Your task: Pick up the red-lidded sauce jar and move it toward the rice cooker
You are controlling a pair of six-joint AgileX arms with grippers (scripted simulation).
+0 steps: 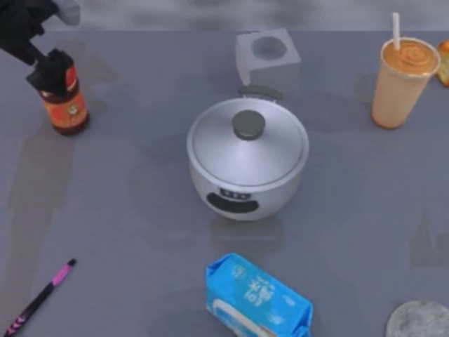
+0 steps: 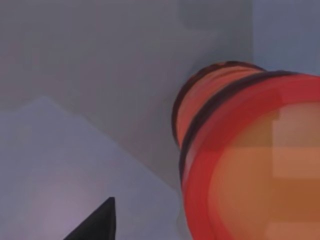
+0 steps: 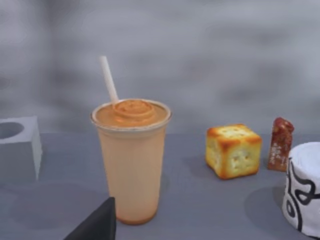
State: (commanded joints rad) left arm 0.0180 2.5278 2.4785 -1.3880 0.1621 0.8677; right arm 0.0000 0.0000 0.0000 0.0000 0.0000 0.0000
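Top view: left end effector (image 1: 43,62) open at the red-lidded sauce jar (image 1: 64,105), far left on grey surface (image 1: 126,232), rice cooker (image 1: 247,158) central.

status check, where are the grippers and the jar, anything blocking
Left gripper open at the sauce jar at table's far left. Right arm out of top view. Rice cooker at centre; bare table between.

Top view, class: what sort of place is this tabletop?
Probably a mock kitchen table in a simulation, not a real home: a rice cooker, a sauce jar at the left gripper and an orange drink cup stand on a plain grey table.
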